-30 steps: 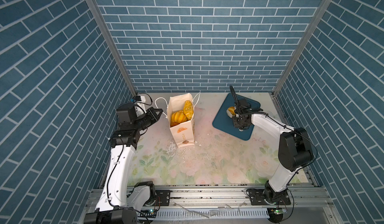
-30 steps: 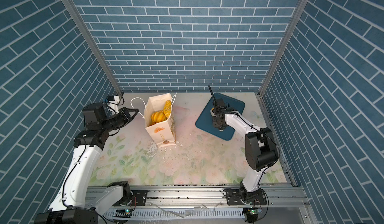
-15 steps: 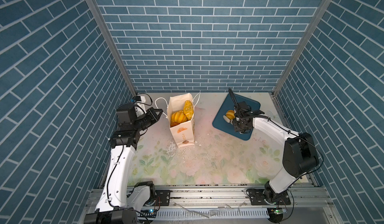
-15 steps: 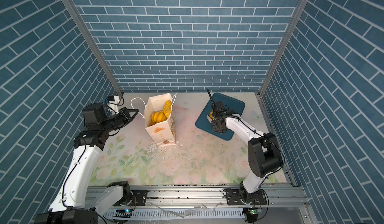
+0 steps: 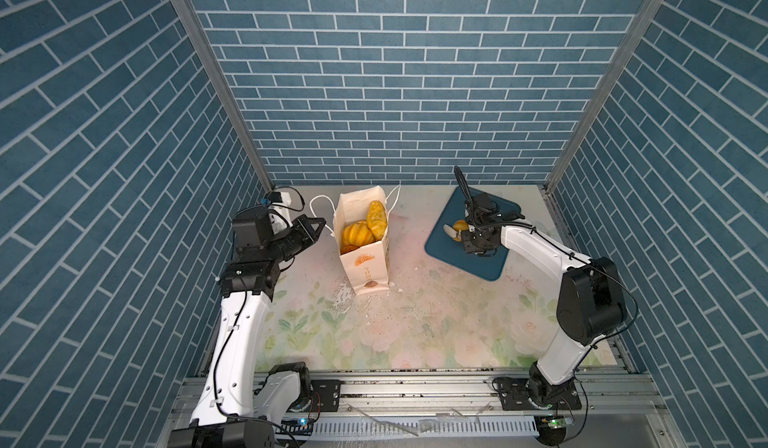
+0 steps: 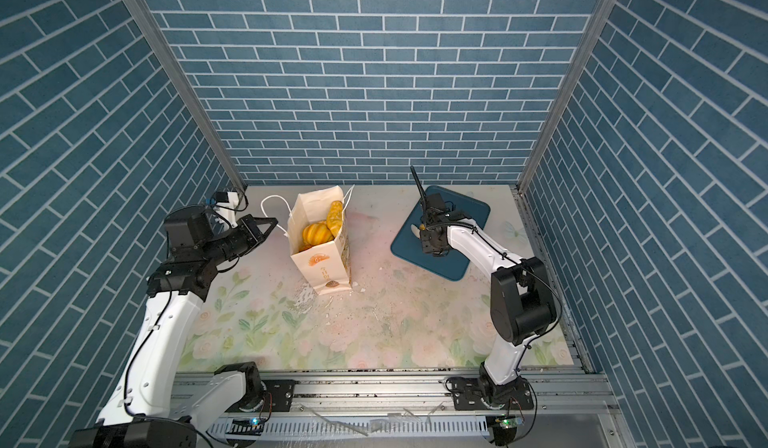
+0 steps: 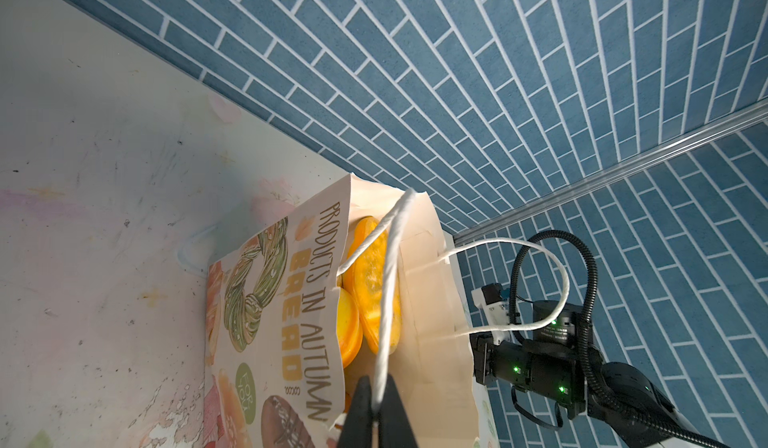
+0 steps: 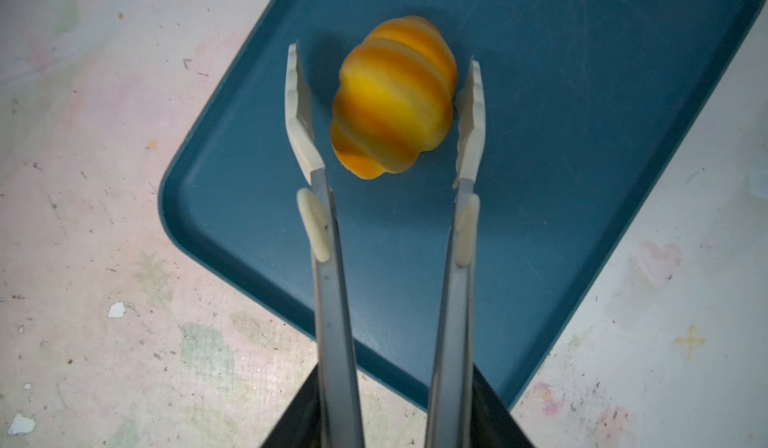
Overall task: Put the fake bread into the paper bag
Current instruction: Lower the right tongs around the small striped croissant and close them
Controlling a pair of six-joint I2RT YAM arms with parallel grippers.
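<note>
Tongs (image 8: 328, 284) have spread open around the last croissant (image 8: 392, 97), clamped in right end effector (image 5: 478, 240); left end effector (image 7: 376, 417) pinches paper bag (image 5: 365, 265)'s handle (image 7: 390, 284).

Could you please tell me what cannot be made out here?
- Fake bread lower in the paper bag: its walls hide it in both top views and the left wrist view.
- Its printed face: cut off by the left wrist view's edge, beside the left hand pinching the cord handle.
- Tongs: handle ends cut off at the right wrist view's edge.
</note>
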